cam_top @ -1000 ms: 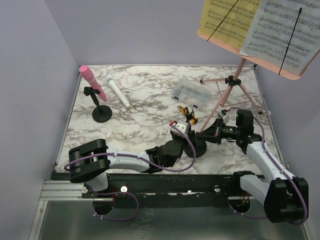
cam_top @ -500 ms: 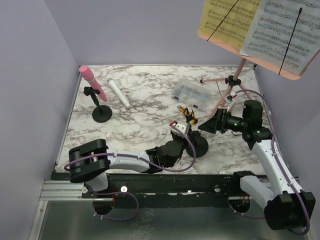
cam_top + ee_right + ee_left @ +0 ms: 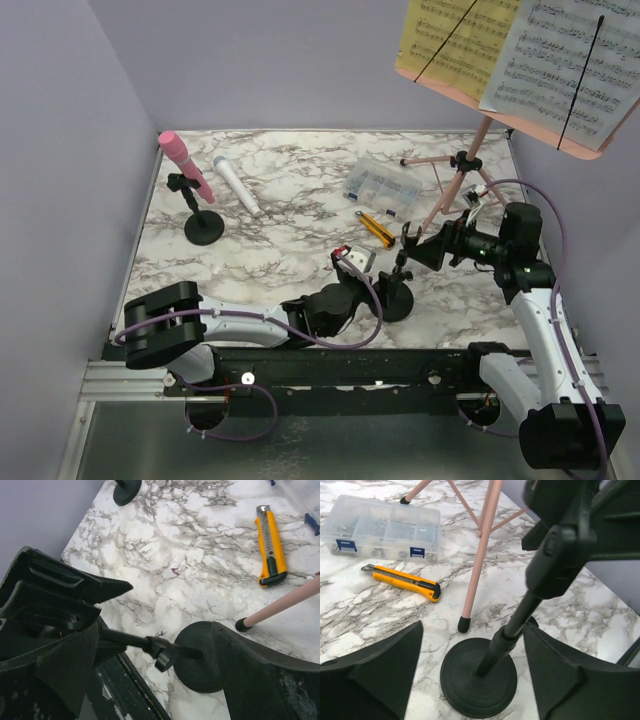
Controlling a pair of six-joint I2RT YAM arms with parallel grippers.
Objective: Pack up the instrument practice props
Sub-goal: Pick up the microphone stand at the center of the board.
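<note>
The left fingers (image 3: 370,288) and right fingers (image 3: 430,248) have both let go. From above, the left fingers stand spread about the round base of the near mic holder (image 3: 397,298), where 1 second ago they were closed in on it. The right fingers, clamped then, are parted and have drawn back toward the pink music rack (image 3: 480,132). The mic holder stands upright on the tabletop (image 3: 280,260).

In the left wrist view, the left fingers (image 3: 375,675) flank the holder's base, clear of it on the left side. A tripod foot (image 3: 464,625) rests just beside the base.

In the right wrist view, the spread right fingers (image 3: 265,685) frame the holder's clip (image 3: 162,655) without touching it.
</note>
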